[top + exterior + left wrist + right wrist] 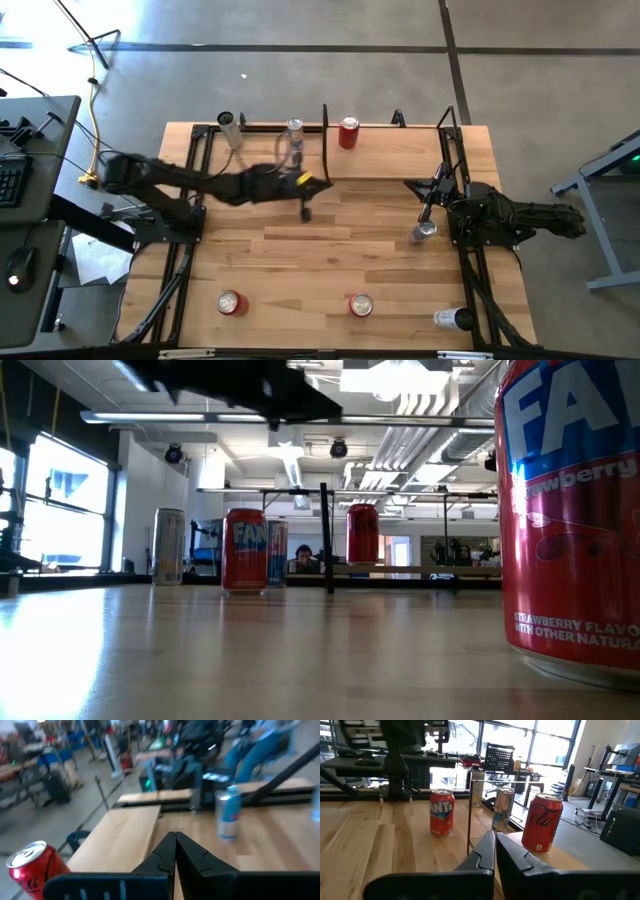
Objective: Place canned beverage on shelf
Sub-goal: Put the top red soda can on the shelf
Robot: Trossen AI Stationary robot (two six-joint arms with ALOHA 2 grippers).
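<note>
The shelf [395, 150] is a pale wood panel between thin black bars at the table's far side. A red cola can [348, 132] stands upright on its left end, also seen in the right wrist view [542, 822] and the left wrist view [32, 867]. My left gripper [325, 185] [175, 845] is shut with nothing in it. It points toward the table's right edge, a little nearer than the shelf's left end. My right gripper [410, 185] [495, 845] is shut with nothing in it, folded back at the table's right.
A silver can [294, 135] and another can [227, 120] stand at the far left. A silver can [424, 232] stands near my right arm. Two red cans [231, 302] [360, 305] stand near the front edge, and one can [452, 318] lies at the front right.
</note>
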